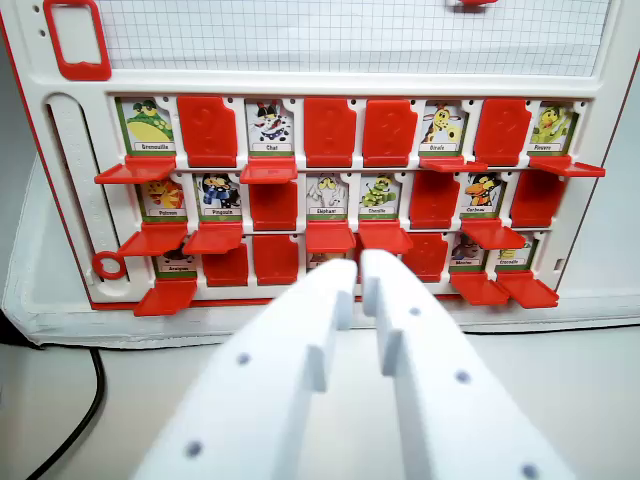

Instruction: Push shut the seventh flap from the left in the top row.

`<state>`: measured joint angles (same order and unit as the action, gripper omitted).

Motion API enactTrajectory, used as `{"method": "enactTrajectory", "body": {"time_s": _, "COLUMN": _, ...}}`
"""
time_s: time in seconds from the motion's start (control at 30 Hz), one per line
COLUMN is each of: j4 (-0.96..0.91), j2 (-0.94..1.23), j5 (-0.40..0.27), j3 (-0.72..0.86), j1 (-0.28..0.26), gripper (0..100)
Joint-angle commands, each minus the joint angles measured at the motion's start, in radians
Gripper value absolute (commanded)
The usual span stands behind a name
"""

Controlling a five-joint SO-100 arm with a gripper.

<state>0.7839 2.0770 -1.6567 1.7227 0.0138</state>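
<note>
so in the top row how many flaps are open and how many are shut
open flaps: 4
shut flaps: 4
total: 8

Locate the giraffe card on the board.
In the wrist view, the giraffe card sits in the top row, right of centre, open between two shut red flaps.
</note>
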Motion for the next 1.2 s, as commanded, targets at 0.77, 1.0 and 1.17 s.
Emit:
{"method": "enactTrajectory", "body": {"time_s": 0.77, "j4": 0.13, "j2": 0.08, "j5": 0.046, "j3": -0.086, "j1": -0.009, "gripper": 0}}
{"method": "enactTrajectory", "body": {"time_s": 1.0, "j4": 0.13, "j2": 0.072, "j5": 0.048, "j3": -0.103, "j1": -0.011, "gripper": 0}}
{"method": "enactTrajectory", "body": {"time_s": 1.17, "j4": 0.13, "j2": 0.069, "j5": 0.04, "j3": -0.11, "j1": -0.011, "gripper": 0}}
